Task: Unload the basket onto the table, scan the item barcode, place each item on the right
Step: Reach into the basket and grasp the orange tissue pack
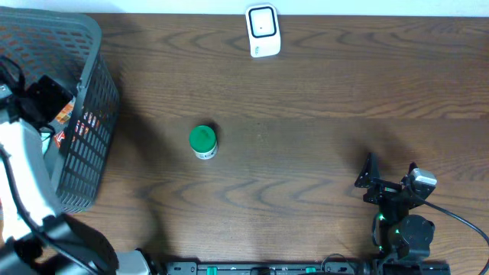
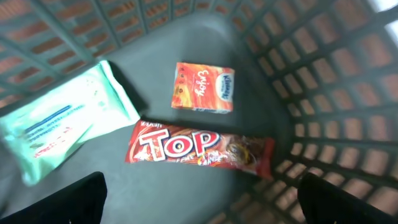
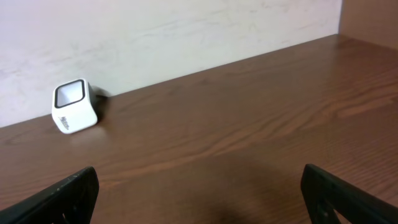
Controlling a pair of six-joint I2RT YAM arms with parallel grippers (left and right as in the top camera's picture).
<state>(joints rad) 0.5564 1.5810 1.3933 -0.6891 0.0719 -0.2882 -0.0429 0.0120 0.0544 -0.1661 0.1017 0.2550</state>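
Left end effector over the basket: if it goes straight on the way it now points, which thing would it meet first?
Most likely the small orange "Enjoy" box, lying on the basket floor right ahead of the open left end effector. Depth is unclear, so this is only an estimate.

Brown wooden table [image 1: 321,99] bearing a grey mesh basket [image 1: 103,84] beneath the left gripper [image 2: 202,202]; a green-lidded jar [image 1: 202,141] and a white scanner [image 1: 263,30] lie ahead-left of the right gripper [image 1: 391,174].

basket [image 1: 95,130] walls boxing in the left side, jar [image 1: 202,141] alone in the middle, scanner [image 1: 262,30] at the far edge, plenty of bare table [image 1: 321,99] between them and across the right
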